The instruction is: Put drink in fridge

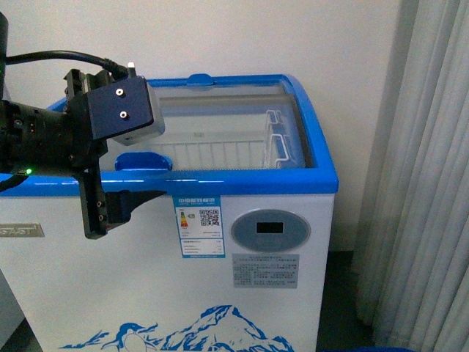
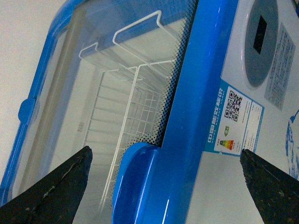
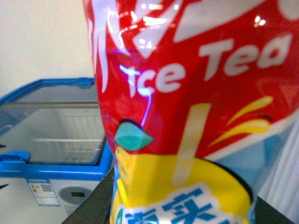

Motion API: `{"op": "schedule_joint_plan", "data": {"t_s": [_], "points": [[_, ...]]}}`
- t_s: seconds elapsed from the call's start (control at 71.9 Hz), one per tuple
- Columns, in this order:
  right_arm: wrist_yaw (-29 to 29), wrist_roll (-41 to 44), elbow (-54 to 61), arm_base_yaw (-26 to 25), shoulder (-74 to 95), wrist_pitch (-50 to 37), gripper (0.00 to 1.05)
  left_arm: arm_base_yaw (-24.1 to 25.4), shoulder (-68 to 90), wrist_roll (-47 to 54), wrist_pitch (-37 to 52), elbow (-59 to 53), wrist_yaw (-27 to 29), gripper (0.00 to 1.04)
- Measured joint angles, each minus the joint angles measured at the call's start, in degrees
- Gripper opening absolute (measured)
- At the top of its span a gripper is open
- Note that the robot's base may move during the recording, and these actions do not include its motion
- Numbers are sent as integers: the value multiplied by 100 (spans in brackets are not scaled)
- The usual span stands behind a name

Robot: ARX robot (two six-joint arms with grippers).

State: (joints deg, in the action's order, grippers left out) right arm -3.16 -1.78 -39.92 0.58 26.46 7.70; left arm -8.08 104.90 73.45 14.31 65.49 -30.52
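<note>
The fridge [image 1: 220,286] is a white chest cooler with a blue rim [image 1: 242,180], a curved glass lid [image 1: 220,117] and an oval grey display [image 1: 270,229]. My left gripper [image 1: 121,209] is open, hanging over the front rim beside the lid's blue handle [image 1: 143,160]. In the left wrist view the gripper [image 2: 163,186] straddles this handle [image 2: 135,182] and the rim without touching them. My right gripper [image 3: 182,207] is shut on the drink [image 3: 187,93], whose red-and-yellow "Ice Tea" label fills the right wrist view. The fridge [image 3: 51,140] shows behind it. The right gripper is out of the front view.
A white wire basket [image 1: 282,139] hangs inside the fridge at the right. A second blue handle [image 1: 199,77] sits on the lid's far edge. A grey curtain [image 1: 425,176] hangs to the right of the fridge. A white wall is behind it.
</note>
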Motion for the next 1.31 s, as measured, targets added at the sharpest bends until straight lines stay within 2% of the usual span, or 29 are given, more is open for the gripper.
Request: {"op": "schedule_joint_plan", "data": {"t_s": [0.459, 0.737, 0.89, 0.987, 1.112, 1.223, 1.251, 1.307], "points": [[-2, 0, 0, 0, 0, 0, 38, 345, 857, 739, -898, 1718, 94, 97], [-2, 0, 0, 0, 0, 0, 38, 382, 1405, 831, -809, 2249, 101, 97], [-2, 0, 0, 0, 0, 0, 38, 363, 1873, 848, -673, 2944, 221, 97], [-2, 0, 0, 0, 0, 0, 38, 326, 2326, 944, -420, 3609, 538, 97], [-4, 0, 0, 0, 0, 0, 38, 280, 3644, 876, -162, 5646, 1878, 97], [-2, 0, 0, 0, 0, 0, 38, 199, 4579, 507, -365, 7178, 2455, 97], [9, 0, 0, 0, 0, 0, 38, 136, 4999, 308, -560, 7910, 2780, 97], [20, 0, 0, 0, 0, 0, 38, 114, 5134, 308, -616, 8133, 2898, 97]]}}
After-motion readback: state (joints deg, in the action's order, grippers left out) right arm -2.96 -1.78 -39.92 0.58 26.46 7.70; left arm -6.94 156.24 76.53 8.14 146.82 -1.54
